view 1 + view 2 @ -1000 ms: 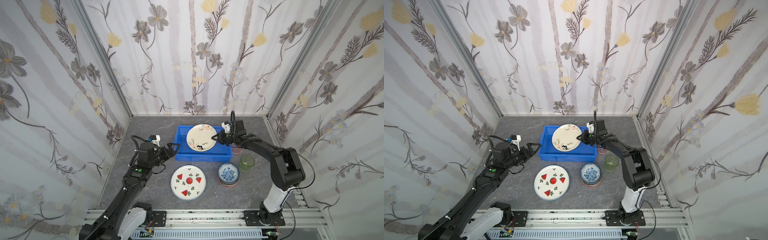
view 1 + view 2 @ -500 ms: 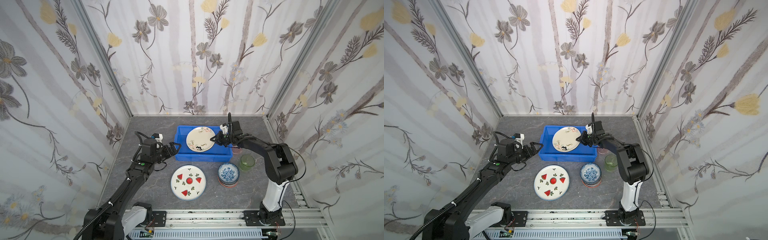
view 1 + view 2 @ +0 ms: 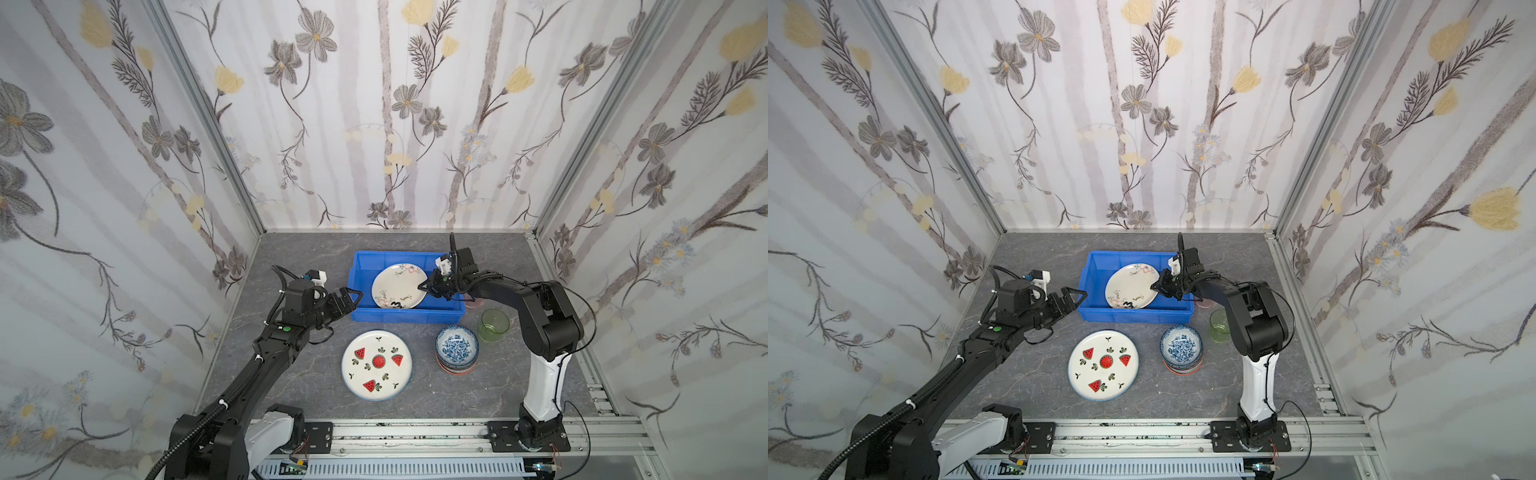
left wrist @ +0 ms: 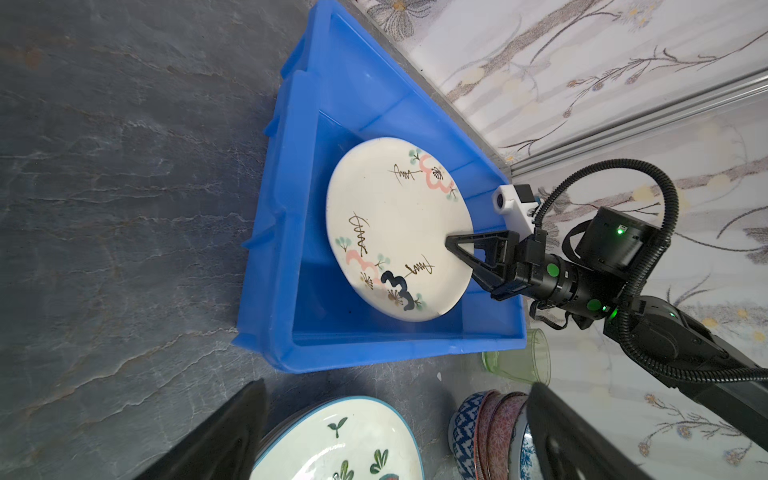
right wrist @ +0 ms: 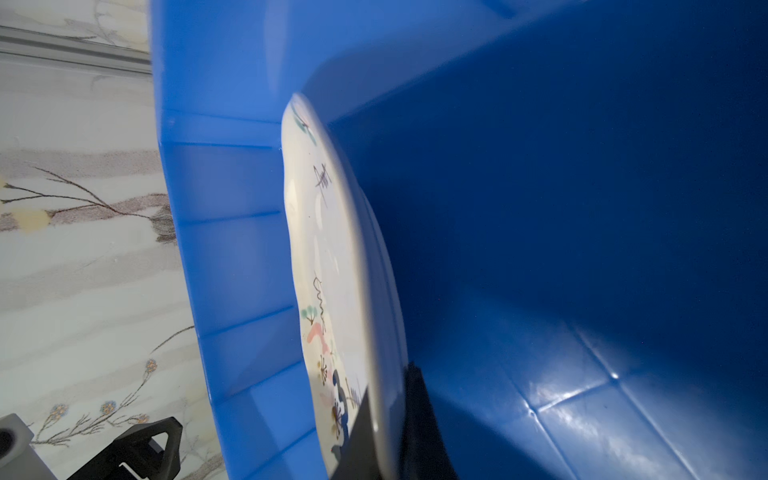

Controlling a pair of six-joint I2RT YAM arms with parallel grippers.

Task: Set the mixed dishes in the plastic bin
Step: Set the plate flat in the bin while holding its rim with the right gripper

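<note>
Left wrist view: the right gripper (image 4: 454,245) pinches the rim of the cream plate (image 4: 390,232), held tilted inside the blue plastic bin (image 4: 274,249). The left gripper (image 3: 352,300), jaws spread and empty, hovers just beside the bin's left wall.

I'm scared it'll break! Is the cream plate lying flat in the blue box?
Tilted. The right gripper pinches the cream plate by its rim, slanted inside the blue bin.

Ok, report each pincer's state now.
Left pincer: open, empty, beside the bright blue rectangular plastic bin.
Right pincer: shut on the rim of the round cream patterned plate, inside the bin.
</note>
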